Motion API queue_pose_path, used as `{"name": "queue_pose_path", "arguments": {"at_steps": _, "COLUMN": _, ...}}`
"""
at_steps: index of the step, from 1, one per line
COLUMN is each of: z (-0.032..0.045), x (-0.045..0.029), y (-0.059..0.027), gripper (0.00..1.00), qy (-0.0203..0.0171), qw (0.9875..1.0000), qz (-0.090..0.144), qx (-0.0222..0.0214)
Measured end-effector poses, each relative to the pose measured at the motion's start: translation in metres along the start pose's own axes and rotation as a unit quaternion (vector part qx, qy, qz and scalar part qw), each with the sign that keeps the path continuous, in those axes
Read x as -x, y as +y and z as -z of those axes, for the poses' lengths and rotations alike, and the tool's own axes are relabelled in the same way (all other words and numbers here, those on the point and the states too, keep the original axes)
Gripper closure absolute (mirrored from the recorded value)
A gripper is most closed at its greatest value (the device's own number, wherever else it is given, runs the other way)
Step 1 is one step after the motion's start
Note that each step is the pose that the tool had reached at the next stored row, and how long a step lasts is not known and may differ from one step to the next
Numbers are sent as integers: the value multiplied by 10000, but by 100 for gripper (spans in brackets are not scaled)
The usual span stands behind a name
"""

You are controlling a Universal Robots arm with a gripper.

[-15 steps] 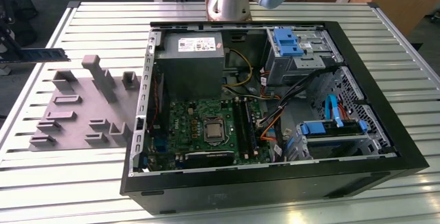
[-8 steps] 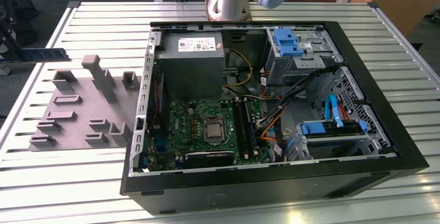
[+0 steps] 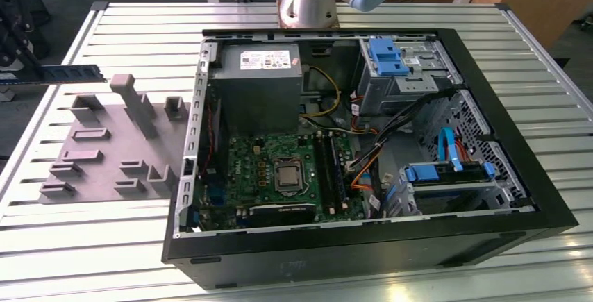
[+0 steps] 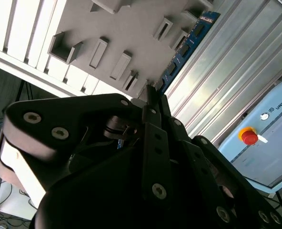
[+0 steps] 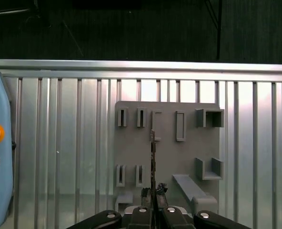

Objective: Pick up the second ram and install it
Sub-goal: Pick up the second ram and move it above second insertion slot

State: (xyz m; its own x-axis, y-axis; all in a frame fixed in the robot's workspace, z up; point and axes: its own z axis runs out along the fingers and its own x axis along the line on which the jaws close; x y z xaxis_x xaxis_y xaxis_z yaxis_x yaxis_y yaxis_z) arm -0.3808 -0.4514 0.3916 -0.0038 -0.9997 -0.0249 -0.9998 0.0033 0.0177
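At the exterior view's left, the second ram point(image 3: 65, 74) hangs in the air, level and lengthwise, above the slatted metal surface point(image 3: 93, 246) and off to the left of the grey fixture plate point(image 3: 102, 156). It touches neither. The end effector point(image 5: 153, 193) is clamped near the middle of it. In the first wrist view the two fingers point(image 5: 145, 192) press in on the thin board seen edge-on, and the rest of the stick juts out unsupported.

Further right sits the open computer case point(image 3: 371, 246), with the long black memory slots point(image 3: 326, 166) on the green board inside (I can't quite make out whether one of them is already filled).

Judging from this, the main risk is the narrow hold. With so much of the stick overhanging, a bump could twist it in the grip, and a crooked stick would jam in a slot rather than seat. The near case wall could clip a free end on the way across. The orange and yellow cables point(image 3: 366, 166) just beside the slots could snag it too. Pressing down with the notch misaligned could damage the board.
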Motion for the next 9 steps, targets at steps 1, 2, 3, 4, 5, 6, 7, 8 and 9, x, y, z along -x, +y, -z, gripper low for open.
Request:
{"name": "queue_pose_path", "arguments": {"at_steps": 1, "z": 0, "x": 0, "y": -6, "gripper": 86, "qy": 0, "qw": 10000, "qz": 1, "qx": 0}}
{"name": "queue_pose_path", "arguments": {"at_steps": 2, "z": 0, "x": 0, "y": -11, "gripper": 86, "qy": 0, "qw": 10000, "qz": 1, "qx": 0}}
{"name": "queue_pose_path", "arguments": {"at_steps": 3, "z": 0, "x": 0, "y": -16, "gripper": 86, "qy": 0, "qw": 10000, "qz": 0, "qx": 0}}
{"name": "queue_pose_path", "arguments": {"at_steps": 4, "z": 0, "x": 0, "y": -21, "gripper": 86, "qy": 0, "qw": 10000, "qz": 0, "qx": 0}}
{"name": "queue_pose_path", "arguments": {"at_steps": 5, "z": 0, "x": 0, "y": -26, "gripper": 86, "qy": 0, "qw": 10000, "qz": 0, "qx": 0}}
{"name": "queue_pose_path", "arguments": {"at_steps": 6, "z": 0, "x": 0, "y": -30, "gripper": 86, "qy": 0, "qw": 10000, "qz": 0, "qx": 0}}
{"name": "queue_pose_path", "arguments": {"at_steps": 7, "z": 0, "x": 0, "y": -32, "gripper": 86, "qy": 0, "qw": 10000, "qz": 0, "qx": 0}}
{"name": "queue_pose_path", "arguments": {"at_steps": 8, "z": 0, "x": 0, "y": -35, "gripper": 86, "qy": 0, "qw": 10000, "qz": 0, "qx": 0}}
{"name": "queue_pose_path", "arguments": {"at_steps": 9, "z": 1, "x": 0, "y": -38, "gripper": 86, "qy": 0, "qw": 10000, "qz": 0, "qx": 0}}
